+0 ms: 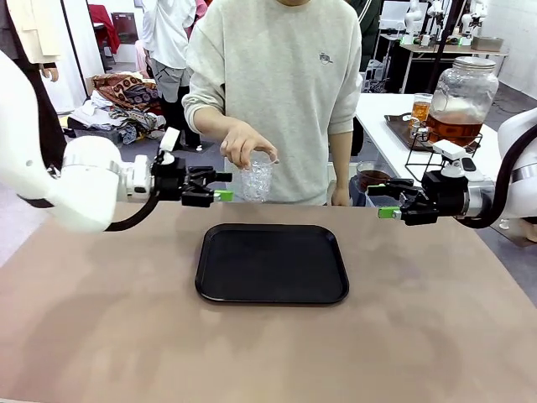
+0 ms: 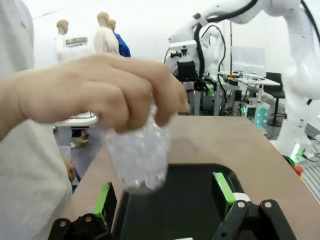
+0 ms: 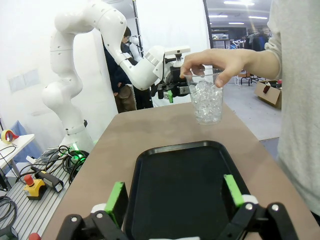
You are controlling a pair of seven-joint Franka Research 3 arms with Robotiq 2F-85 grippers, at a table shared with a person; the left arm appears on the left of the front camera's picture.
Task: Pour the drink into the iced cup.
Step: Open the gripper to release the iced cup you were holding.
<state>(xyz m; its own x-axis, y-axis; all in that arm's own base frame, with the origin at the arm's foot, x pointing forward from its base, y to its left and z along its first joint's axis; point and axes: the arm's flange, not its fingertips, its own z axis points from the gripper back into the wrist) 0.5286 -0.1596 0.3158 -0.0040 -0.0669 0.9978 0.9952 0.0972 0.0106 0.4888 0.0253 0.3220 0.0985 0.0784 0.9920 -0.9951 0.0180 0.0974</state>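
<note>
Tray [image 1: 272,263]: black, flat on the brown worktop [image 1: 101,336], nearest the camera and bare.
Left gripper [image 1: 220,186]: jaws spread wide, grasping nothing; green pads [image 2: 105,200] stand just short of the cup without touching it.
Right gripper [image 1: 387,202]: likewise released, jaws wide, hovering above the worktop to the right of the tray, well apart from the cup.
Iced cup [image 1: 257,178]: clear plastic, packed with ice, gripped at the rim by the person's hand [image 1: 247,143] and hanging in the air beyond the tray's far edge, just beside the left gripper.
Drink [image 1: 453,126]: amber liquid in the lidded glass dispenser jar [image 1: 461,99] on a side table far back at the right.
Risk: thin plastic could buckle and spill ice if the jaws clamp hard (a judgement); a close before the cup sits squarely between the pads could nip the person's fingertips or knock the cup aside.
</note>
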